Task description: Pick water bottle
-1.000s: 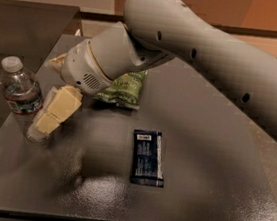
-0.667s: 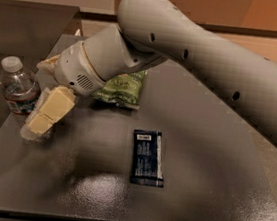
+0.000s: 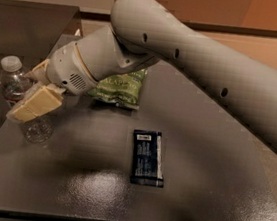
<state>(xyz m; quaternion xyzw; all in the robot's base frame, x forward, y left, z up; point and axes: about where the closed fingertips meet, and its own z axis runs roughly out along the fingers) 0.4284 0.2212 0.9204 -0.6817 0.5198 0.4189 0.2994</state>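
The water bottle (image 3: 12,83) is a small clear bottle with a white cap and a dark label band. It stands near the left edge of the dark table (image 3: 209,191). My gripper (image 3: 25,92) is at the bottle, reaching in from the right on the big grey arm. Its cream fingers are open on either side of the bottle. The near finger (image 3: 34,102) crosses in front of the bottle's middle, and the far finger (image 3: 40,67) sits behind it. The bottle's clear base (image 3: 38,130) shows below the near finger.
A green snack bag (image 3: 120,86) lies just right of the gripper's wrist, partly under the arm. A dark blue wrapped bar (image 3: 148,157) lies flat mid-table. The table's left edge runs close to the bottle, and the front edge runs along the bottom.
The gripper has moved left toward the bottle, so its fingers now straddle it. The bottle, bag and bar have stayed in place.
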